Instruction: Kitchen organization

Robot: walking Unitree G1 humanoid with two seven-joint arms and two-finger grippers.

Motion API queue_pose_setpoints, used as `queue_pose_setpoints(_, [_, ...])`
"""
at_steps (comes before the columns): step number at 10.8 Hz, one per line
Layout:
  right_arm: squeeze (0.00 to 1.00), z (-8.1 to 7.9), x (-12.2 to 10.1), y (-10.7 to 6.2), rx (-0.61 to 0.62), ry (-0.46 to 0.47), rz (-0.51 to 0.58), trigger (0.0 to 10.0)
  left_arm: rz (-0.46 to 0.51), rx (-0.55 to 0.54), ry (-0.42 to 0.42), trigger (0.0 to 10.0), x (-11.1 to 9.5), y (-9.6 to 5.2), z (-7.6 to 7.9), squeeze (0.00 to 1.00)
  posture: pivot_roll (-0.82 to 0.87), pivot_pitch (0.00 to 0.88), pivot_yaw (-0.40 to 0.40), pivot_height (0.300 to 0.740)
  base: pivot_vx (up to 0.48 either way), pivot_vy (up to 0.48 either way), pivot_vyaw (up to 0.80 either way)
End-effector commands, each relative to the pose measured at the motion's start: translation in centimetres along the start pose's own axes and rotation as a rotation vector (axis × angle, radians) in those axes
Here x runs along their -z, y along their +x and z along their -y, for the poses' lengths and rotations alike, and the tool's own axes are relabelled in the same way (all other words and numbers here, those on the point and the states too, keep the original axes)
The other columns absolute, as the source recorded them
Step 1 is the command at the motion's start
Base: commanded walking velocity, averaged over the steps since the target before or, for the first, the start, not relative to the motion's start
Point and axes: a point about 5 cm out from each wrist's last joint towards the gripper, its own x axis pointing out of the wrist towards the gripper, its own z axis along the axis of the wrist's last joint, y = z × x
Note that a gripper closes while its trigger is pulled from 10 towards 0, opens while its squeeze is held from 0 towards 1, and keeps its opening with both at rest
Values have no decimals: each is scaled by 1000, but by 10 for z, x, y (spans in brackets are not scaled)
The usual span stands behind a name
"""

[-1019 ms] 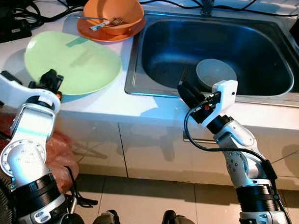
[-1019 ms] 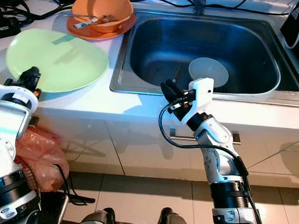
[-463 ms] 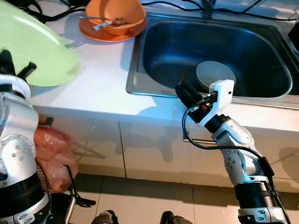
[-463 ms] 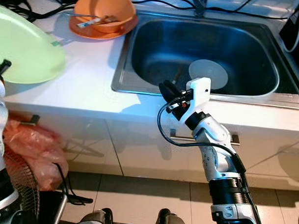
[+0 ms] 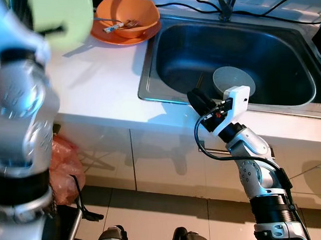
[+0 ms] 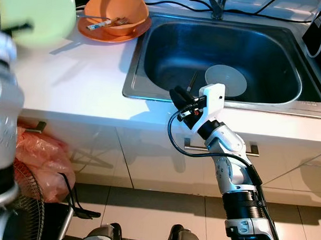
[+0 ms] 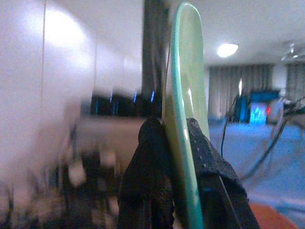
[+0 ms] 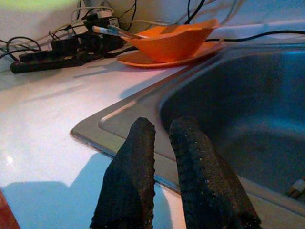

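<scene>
left gripper (image 7: 176, 143) carries a green plate (image 5: 59, 8) high at the upper left of the frame

the pale green plate, smooth and glossy, stands nearly on edge, its rim pinched between the two black fingers; held only at the edge, it could slip or swing, and may clip the orange bowl (image 5: 127, 16) on its orange plate (image 5: 108, 36) at top centre of the counter (image 5: 98, 81). the right gripper (image 5: 199, 102) hangs at the sink (image 5: 146, 72) front lip, mid-frame, fingers narrow and holding nothing, near a grey bowl (image 5: 234, 81) in the basin.
</scene>
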Motion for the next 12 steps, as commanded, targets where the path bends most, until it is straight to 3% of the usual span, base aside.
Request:
queue_pose_setpoints(1, [0, 3, 15, -8, 28, 20, -56, 10000, 194, 83, 33, 10000, -32, 9, 15, 0, 90, 163, 2, 740, 0, 0, 0])
queue_pose_setpoints(2, [0, 4, 14, -7, 38, 22, -51, 10000, 243, 182, -9, 10000, -39, 14, 32, 0, 92, 161, 6, 740, 0, 0, 0])
queue_pose_setpoints(4, [0, 3, 14, -7, 44, 20, -44, 10000, 126, 385, -132, 10000, -15, 8, 69, 0, 73, 158, 18, 740, 0, 0, 0])
queue_pose_setpoints(5, [0, 5, 14, -9, 64, 16, -43, 10000, 28, 487, -224, 10000, 6, -4, 90, 0, 62, 160, 21, 740, 0, 0, 0])
queue_pose_setpoints(6, [0, 7, 14, -11, 78, 8, -43, 10000, -23, 543, -252, 10000, 18, -11, 102, 0, 55, 161, 23, 740, 0, 0, 0])
queue_pose_setpoints(7, [0, 13, 13, -14, 121, -28, -50, 10000, -70, 568, -306, 10000, 28, -15, 109, 0, 44, 163, 26, 740, 0, 0, 0])
queue_pose_setpoints(12, [0, 35, 6, -27, 235, -70, -49, 10000, -101, 637, -285, 10000, 45, -16, 122, 0, 27, 172, 38, 740, 0, 0, 0])
